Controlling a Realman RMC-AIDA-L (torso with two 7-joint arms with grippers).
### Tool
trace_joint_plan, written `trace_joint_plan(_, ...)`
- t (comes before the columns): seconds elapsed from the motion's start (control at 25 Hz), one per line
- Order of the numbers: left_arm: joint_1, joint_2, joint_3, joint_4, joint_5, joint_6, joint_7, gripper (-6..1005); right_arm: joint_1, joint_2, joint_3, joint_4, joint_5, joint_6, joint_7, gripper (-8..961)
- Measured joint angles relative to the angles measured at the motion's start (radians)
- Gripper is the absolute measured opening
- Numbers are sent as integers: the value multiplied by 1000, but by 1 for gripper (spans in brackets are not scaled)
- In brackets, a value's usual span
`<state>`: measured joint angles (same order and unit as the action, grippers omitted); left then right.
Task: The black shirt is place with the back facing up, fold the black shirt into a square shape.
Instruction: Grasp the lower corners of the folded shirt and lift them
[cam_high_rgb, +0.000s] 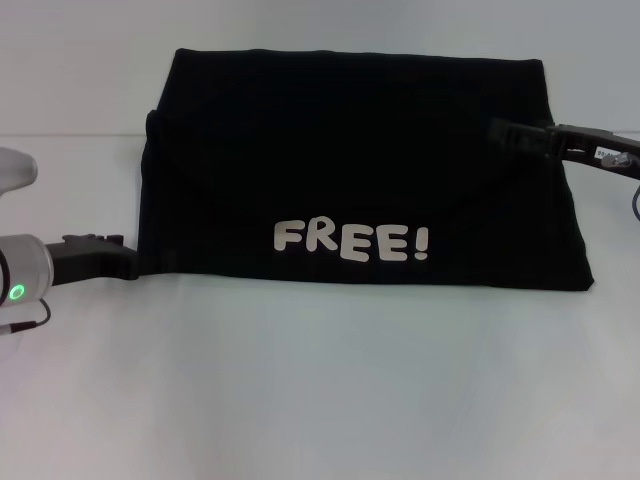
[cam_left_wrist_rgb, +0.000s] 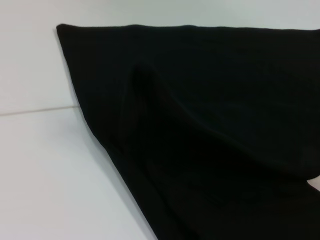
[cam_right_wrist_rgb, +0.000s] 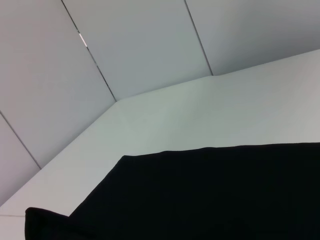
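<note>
On the white table (cam_high_rgb: 320, 400), black shirt (cam_high_rgb: 360, 170) folded, long axis left-right, left tool (cam_high_rgb: 128, 262) and right tool (cam_high_rgb: 497, 130) at its edges, grip unclear.

The black shirt (cam_high_rgb: 360, 170) lies folded flat in a wide trapezoid, white "FREE!" lettering facing up.

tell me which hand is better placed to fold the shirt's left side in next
Left, probably. The left hand sits at the near left corner of the black shirt, beside the edge it would lift. The right hand is at the far right side, across the shirt from that edge.
</note>
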<state>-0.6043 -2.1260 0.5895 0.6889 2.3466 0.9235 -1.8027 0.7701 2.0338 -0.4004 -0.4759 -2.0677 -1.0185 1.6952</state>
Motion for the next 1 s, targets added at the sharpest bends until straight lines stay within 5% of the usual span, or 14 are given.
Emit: trace_joint_plan(1.0,-14,0,70,-8,10,35,-12,876,0,6,7,-1,1,4,-5,916)
